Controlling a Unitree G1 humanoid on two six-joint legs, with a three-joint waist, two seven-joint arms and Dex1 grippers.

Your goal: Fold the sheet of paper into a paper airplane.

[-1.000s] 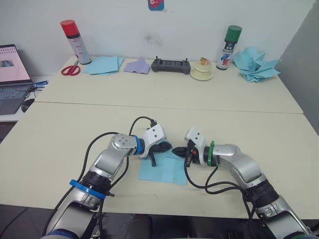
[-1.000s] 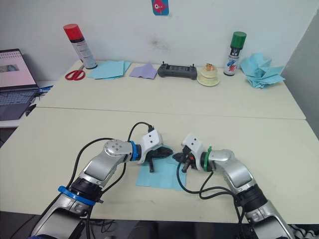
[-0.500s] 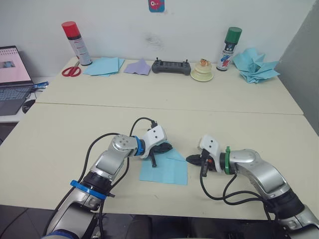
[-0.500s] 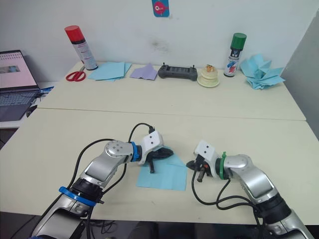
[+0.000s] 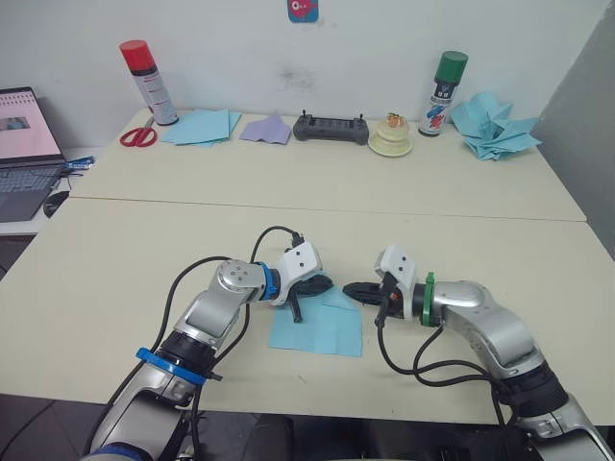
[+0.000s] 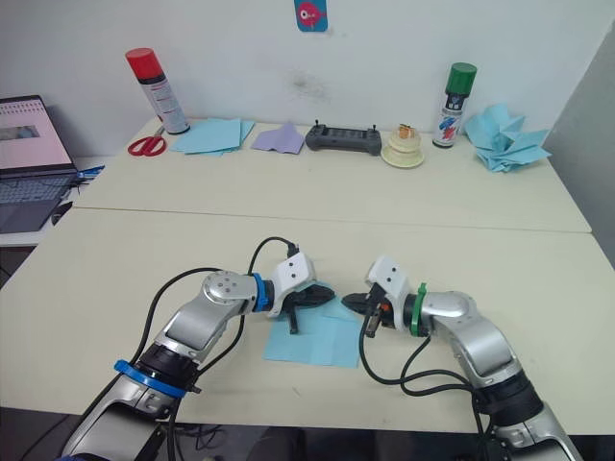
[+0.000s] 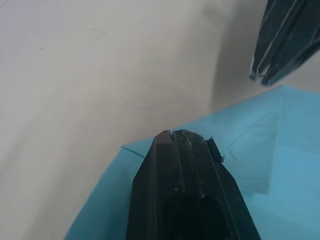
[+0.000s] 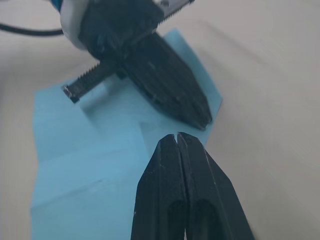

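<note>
Far left: laptop on a side desk. Back of the surface, left to right: red-capped spray can, red scissors, stack of light-blue sheets, lavender paper piece, black controller, small cream dish, green-capped spray can, heap of light-blue darts.

Left hand low at the front of the surface, fingers pressed together, tip resting on the far edge of the sheet of paper. Left wrist view: the closed fingers lie over the paper near a folded-down corner flap.

The sheet of paper lies flat near the front edge, between the two arms, light blue, creases visible, far right corner folded in.

Right hand just beside the sheet's far right corner, fingers together and holding nothing, tip pointing at the left hand's tip, the two close but apart. Right wrist view: the closed fingers sit right at the paper's edge; can't tell whether they touch it.
</note>
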